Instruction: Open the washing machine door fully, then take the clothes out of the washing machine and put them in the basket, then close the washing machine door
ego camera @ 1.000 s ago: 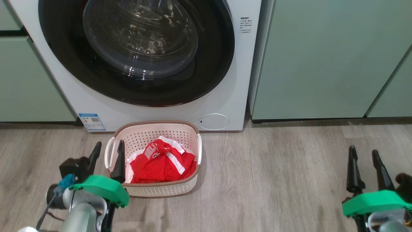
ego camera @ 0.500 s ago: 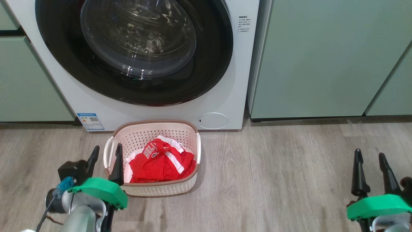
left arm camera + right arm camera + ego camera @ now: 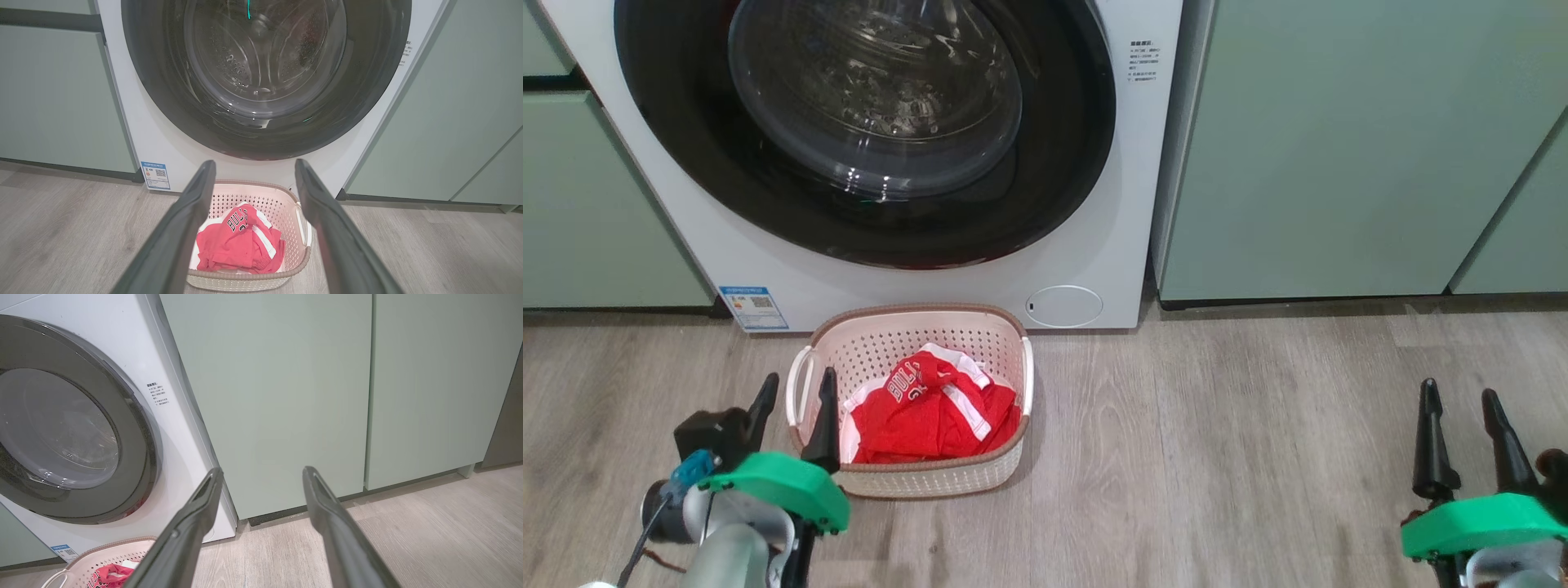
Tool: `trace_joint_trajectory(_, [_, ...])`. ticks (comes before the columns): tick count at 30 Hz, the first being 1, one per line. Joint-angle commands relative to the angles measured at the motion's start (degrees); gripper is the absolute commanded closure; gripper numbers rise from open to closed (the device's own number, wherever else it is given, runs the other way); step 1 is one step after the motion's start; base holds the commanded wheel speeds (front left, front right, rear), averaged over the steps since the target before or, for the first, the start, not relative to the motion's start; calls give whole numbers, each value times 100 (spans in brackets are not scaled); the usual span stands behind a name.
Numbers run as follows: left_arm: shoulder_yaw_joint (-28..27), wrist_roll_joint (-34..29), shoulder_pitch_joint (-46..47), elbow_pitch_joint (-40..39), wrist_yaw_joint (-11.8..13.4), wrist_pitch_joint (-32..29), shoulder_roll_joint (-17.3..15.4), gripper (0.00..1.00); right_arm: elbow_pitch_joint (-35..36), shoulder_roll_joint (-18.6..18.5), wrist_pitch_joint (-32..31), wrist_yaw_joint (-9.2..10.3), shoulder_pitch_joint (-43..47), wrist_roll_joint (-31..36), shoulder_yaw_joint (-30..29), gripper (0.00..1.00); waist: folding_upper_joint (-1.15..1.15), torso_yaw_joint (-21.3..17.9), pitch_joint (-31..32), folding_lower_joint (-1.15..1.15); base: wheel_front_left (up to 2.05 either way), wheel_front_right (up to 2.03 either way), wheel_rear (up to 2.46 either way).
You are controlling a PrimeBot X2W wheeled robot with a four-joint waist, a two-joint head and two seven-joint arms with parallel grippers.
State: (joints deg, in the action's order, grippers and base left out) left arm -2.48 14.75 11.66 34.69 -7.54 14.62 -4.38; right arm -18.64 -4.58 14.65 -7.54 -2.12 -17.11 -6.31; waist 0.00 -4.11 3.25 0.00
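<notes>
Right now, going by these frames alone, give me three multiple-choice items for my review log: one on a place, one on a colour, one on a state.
1. Where does the basket stand?
A. On the floor, in front of the washing machine
B. On top of the machine
C. On a shelf

2. What colour are the clothes in the basket?
A. Blue
B. Red with white trim
C. Black

3. How is the washing machine door?
A. Swung wide open
B. Taken off
C. Shut

Answers:
1 A: it sits on the wood floor just below the door.
2 B: red mesh with white bands shows in the head and left wrist views.
3 C: the black rim lies flush against the white front.
</notes>
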Motion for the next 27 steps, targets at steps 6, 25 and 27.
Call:
trace_joint_trajectory(6, [-139, 69, 197, -118, 6, 38, -107, 0, 137, 0, 35, 5, -133, 35, 133, 0, 0, -2, 15, 0, 0, 0, 0])
trace_joint_trajectory(25, [92, 312, -400, 387, 0, -96, 105, 100, -533, 120, -86, 0, 143, -240, 11, 100, 0, 14, -6, 0, 0, 0, 0])
trace_joint_trajectory(27, [84, 436, -404, 345, 0, -130, 105, 100, -516, 121, -120, 0, 135, -360, 10, 100, 0, 21, -11, 0, 0, 0, 0])
